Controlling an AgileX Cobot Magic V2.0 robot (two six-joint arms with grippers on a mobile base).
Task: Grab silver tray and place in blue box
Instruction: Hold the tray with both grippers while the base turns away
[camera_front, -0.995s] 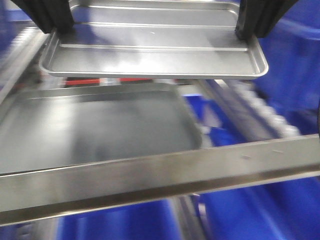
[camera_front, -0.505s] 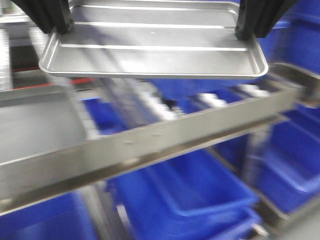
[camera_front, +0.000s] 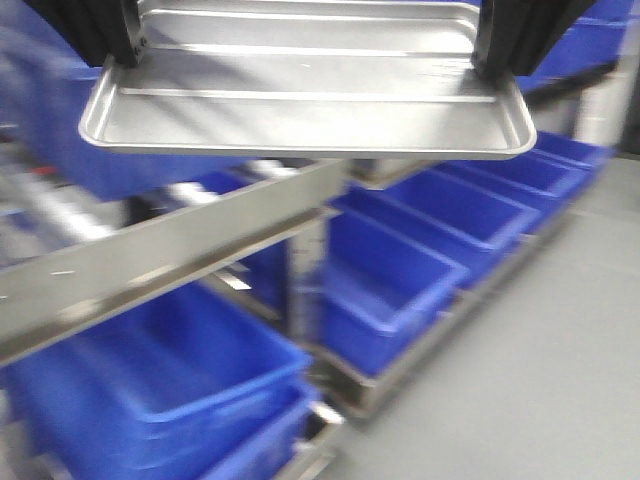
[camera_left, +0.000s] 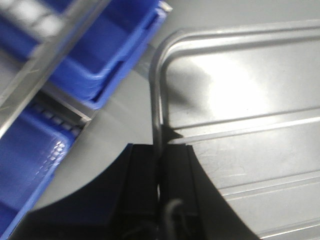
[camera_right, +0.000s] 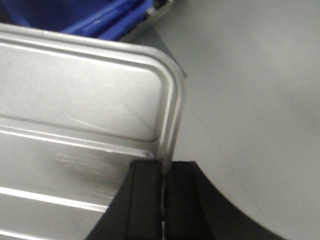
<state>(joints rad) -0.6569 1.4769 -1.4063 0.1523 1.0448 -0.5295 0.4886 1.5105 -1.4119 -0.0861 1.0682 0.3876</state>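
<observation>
The silver tray (camera_front: 300, 110) hangs level in the air at the top of the front view, with two long ridges in its floor. My left gripper (camera_front: 125, 55) is shut on its left rim, and my right gripper (camera_front: 495, 62) is shut on its right rim. In the left wrist view the left gripper (camera_left: 159, 147) pinches the rim of the silver tray (camera_left: 240, 100). The right wrist view shows the right gripper (camera_right: 164, 164) clamped on the rim of the silver tray (camera_right: 80, 95). Below the tray stand several blue boxes, the nearest blue box (camera_front: 180, 440) at lower left, another (camera_front: 370, 340) mid-frame.
A steel rack rail (camera_front: 170, 250) runs diagonally under the tray, with an upright post (camera_front: 305, 290) behind it. Grey floor (camera_front: 540, 380) fills the right side. More blue crates (camera_front: 520, 180) line the rack to the far right.
The view has swung right: the grey tray and the rack shelf slid out to the left, and blue crates and floor came into sight. Both grippers kept hold of the silver tray.
</observation>
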